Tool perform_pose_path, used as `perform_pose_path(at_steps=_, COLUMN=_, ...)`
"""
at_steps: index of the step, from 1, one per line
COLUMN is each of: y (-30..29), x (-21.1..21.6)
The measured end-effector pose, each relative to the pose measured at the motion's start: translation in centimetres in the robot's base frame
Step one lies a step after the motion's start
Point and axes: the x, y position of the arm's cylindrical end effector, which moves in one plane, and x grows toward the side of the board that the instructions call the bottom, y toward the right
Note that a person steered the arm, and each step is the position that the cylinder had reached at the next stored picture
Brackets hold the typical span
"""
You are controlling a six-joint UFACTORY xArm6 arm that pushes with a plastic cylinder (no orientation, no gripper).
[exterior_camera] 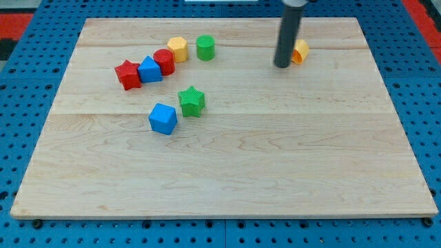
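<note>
My tip (282, 65) rests on the wooden board (227, 172) near the view's top right. It stands just left of an orange-yellow block (300, 52), partly hidden behind the rod and seemingly touching it. Far to the left a row runs diagonally: a red star (127, 74), a blue block (149, 69), a red cylinder (164, 61) and a yellow hexagonal block (178, 49). A green cylinder (205, 47) stands just right of the yellow one. Lower down, a green star (191, 101) sits beside a blue cube (163, 118).
The board lies on a blue perforated table (21, 103). A red patch (17, 21) shows at the view's top left corner and another red patch (420, 14) at the top right.
</note>
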Motion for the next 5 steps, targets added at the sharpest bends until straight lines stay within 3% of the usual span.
perform_pose_path(at_steps=1, y=-8.4, x=-0.5)
perform_pose_path(at_steps=2, y=-13.2, x=-2.5)
perform_pose_path(at_steps=4, y=-14.9, x=-6.7)
perform_pose_path(at_steps=5, y=-12.1, x=-6.2)
